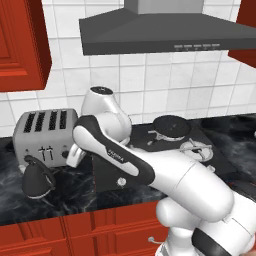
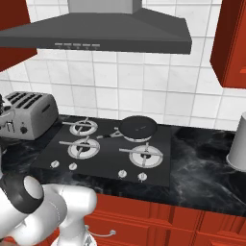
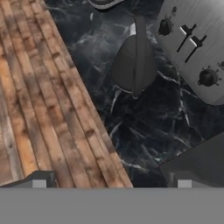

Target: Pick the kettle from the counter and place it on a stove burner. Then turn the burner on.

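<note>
One cone-shaped grey kettle on veined black counter, gripper jaws apart

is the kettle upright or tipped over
Upright: the kettle stands on its base on the counter before the toaster, handle arched on top.

light: bright, even | shadows: faint | glare: soft sheen on counter | focus: slightly soft render

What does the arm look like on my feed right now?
The arm is made of glossy white rounded segments with dark grey joint bands and a dark cap on the upper joint. One dark link carries small white lettering. No loose cables show. The hand's two fingertips are small grey blocks.
</note>
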Available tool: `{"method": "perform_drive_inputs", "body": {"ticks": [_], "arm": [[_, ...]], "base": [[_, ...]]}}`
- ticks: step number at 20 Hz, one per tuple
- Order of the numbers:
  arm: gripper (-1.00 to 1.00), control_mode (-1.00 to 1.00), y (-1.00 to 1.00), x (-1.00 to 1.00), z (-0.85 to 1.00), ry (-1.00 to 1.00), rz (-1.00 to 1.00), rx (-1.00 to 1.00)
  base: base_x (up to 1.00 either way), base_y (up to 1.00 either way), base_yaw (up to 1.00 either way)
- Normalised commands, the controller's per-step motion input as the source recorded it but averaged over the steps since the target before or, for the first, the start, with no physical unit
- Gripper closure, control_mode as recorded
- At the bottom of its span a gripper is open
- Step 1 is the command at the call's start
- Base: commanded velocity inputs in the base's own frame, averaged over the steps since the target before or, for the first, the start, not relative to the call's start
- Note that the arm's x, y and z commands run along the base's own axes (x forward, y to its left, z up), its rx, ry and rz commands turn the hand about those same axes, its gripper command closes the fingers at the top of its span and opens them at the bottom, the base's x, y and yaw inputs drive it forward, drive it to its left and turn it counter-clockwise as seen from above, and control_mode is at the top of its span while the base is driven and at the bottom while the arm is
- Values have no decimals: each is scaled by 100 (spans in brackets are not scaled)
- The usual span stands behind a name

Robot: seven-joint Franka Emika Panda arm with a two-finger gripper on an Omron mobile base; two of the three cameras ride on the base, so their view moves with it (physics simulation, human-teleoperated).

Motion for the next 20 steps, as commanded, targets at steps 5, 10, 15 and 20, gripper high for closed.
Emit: {"method": "perform_drive_inputs", "body": {"ticks": [5, 10, 15, 20], "arm": [[-100, -100, 36, 24, -8, 0, 0, 0], [-100, -100, 33, 23, -7, 0, 0, 0], [-100, -100, 28, 19, -14, 0, 0, 0], [-100, -100, 25, 16, -22, 0, 0, 0]], "base": [[0, 0, 0], [0, 0, 0], [0, 0, 0], [0, 0, 0]]}}
